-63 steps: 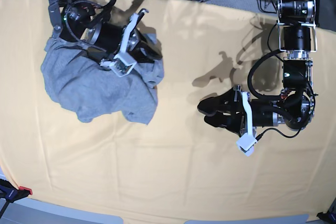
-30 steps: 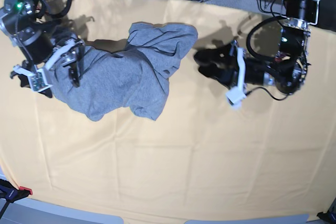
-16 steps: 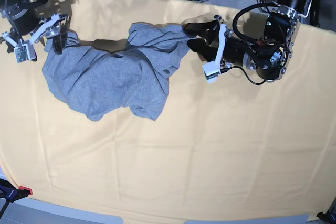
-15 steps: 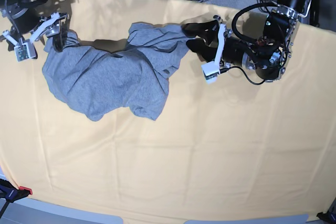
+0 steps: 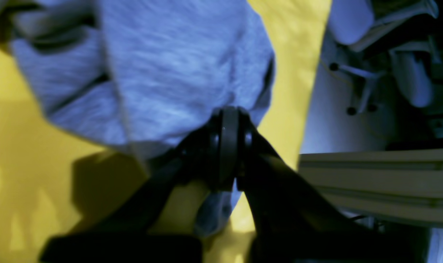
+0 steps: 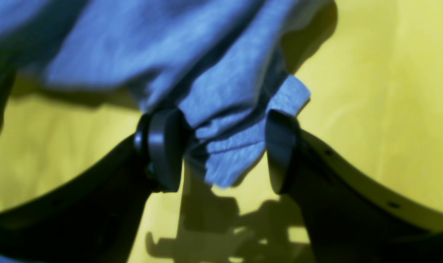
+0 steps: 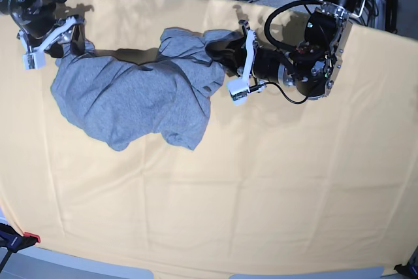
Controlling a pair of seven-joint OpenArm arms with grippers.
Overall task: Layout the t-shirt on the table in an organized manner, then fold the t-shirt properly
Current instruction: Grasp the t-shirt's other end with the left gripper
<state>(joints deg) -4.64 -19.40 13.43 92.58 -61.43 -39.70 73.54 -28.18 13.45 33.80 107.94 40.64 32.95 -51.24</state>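
Heather-grey cotton t-shirt (image 7: 140,99) lying bunched on pale yellow-orange cloth-covered table (image 7: 274,187), far-left part; layout only starting, folding not begun; left gripper (image 5: 228,146) pinching shirt edge, jaws pressed together; right gripper (image 6: 221,149) straddling opposite bunched edge, jaws spread

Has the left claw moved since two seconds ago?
Yes. In the base view the left claw has travelled up and left, from the bare table to the t-shirt edge, toward the far table edge.
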